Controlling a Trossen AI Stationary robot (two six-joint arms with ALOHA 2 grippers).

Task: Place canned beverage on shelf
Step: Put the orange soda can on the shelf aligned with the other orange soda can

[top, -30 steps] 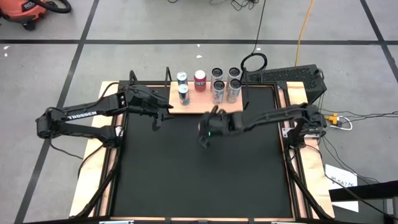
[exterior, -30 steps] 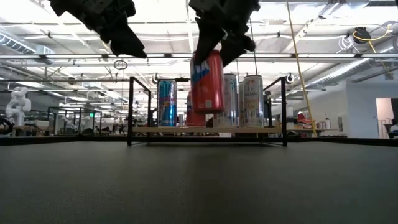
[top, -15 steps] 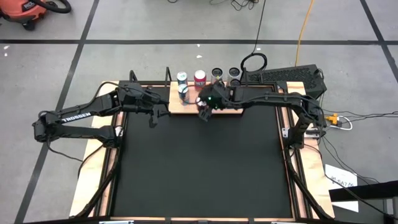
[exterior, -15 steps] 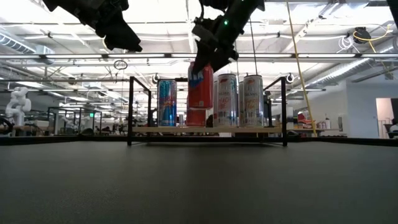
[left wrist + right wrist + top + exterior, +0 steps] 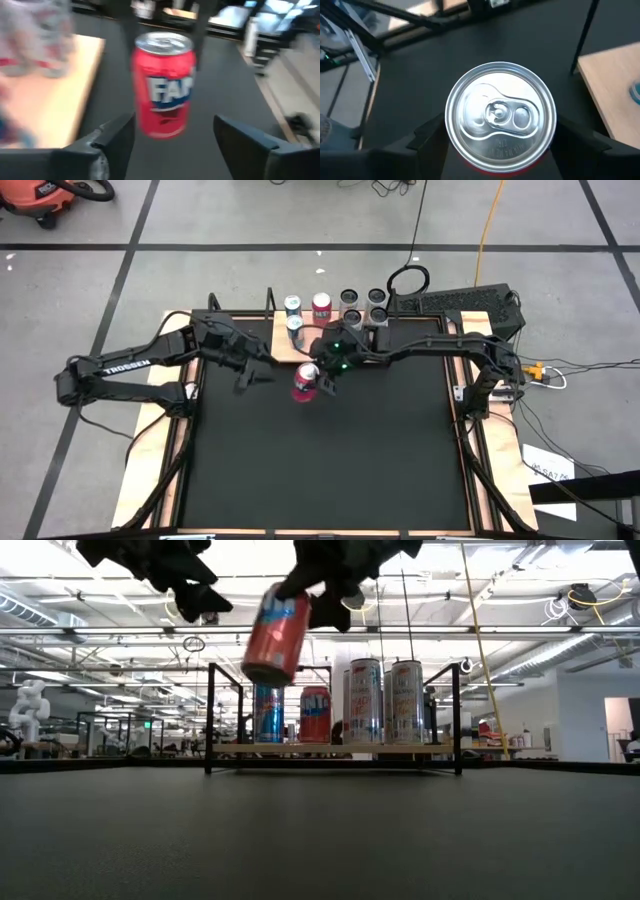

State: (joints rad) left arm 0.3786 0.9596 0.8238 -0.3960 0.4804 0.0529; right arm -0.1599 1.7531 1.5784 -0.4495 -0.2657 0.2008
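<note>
Red can (image 5: 305,381): up in the air, tilted, just in front of the shelf (image 5: 282,352), over the black mat (image 5: 320,460). It is not on the shelf.
Right gripper (image 5: 322,373): in front of the shelf, jaws squeezed on the red can near its silver top, one finger (image 5: 427,137) on each side.
Left gripper (image 5: 250,376): beside the shelf's front left corner, near the red can but not touching it. Its jaws are spread apart and hold nothing; the left wrist view shows the can farther off, past its two fingers (image 5: 112,137).
Shelf: at the far edge of the mat, a wood board with thin black side frames.
Other cans (image 5: 380,702): standing upright on the shelf, blue ones toward its left, a red one in the middle, silver ones toward its right.
</note>
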